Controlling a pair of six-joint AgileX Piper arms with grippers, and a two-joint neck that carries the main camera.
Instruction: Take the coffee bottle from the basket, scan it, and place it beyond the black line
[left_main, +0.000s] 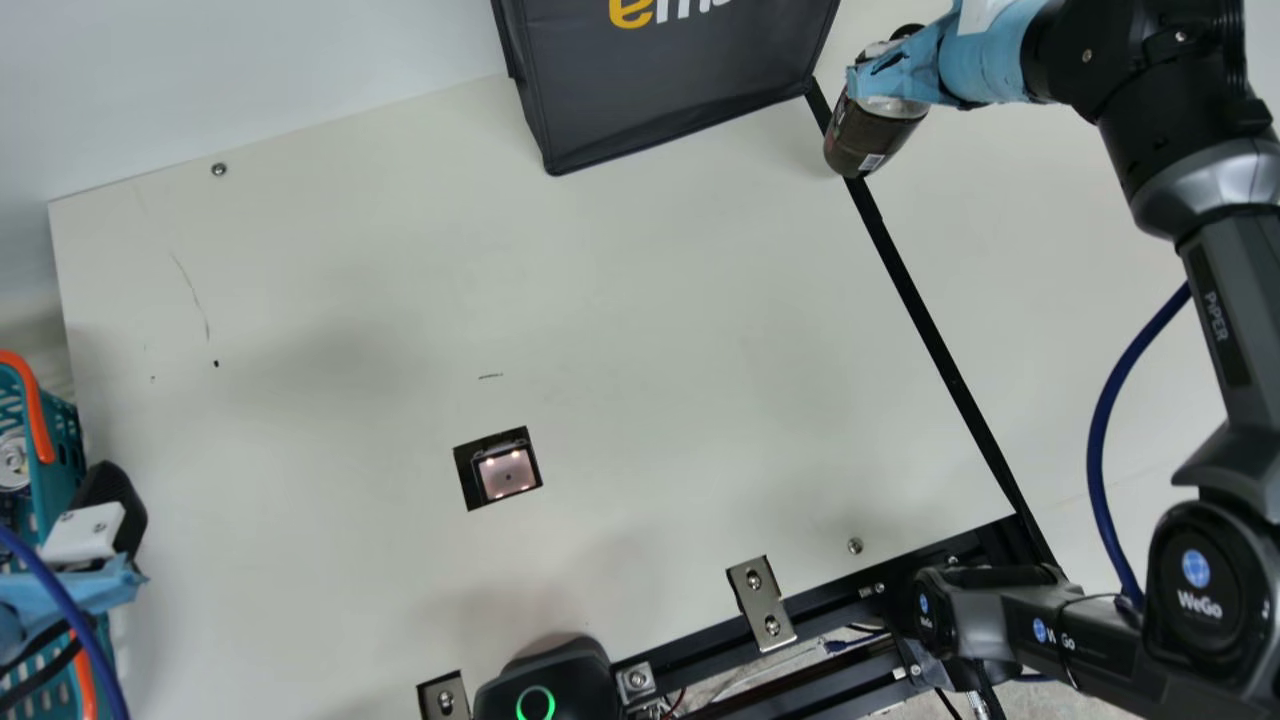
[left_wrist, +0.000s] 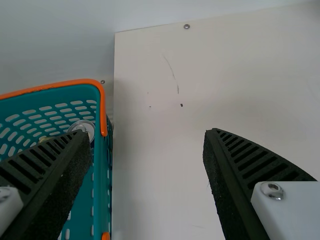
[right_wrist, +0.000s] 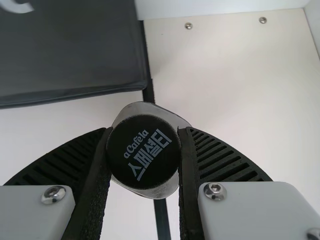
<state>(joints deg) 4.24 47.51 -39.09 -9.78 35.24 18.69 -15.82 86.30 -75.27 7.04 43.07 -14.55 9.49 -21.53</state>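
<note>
Presumably, taking and scanning are done, though no proof of the scan shows; the right gripper (right_wrist: 146, 131) clenches the coffee bottle (left_main: 868, 138) over the black line (left_main: 925, 320); setting it beyond remains; well short of that line, the left gripper (left_wrist: 146, 136) is spread and empty and the basket (left_wrist: 103, 107) is cut off; bottle-to-table clearance is unclear.

The bottle (left_main: 865, 135) is held by the right gripper (left_main: 885, 65) above the black line (left_main: 930, 340); the bag (left_main: 670, 100) is seen beside that line, the lit scanner (left_main: 507, 474) well apart from it.
</note>
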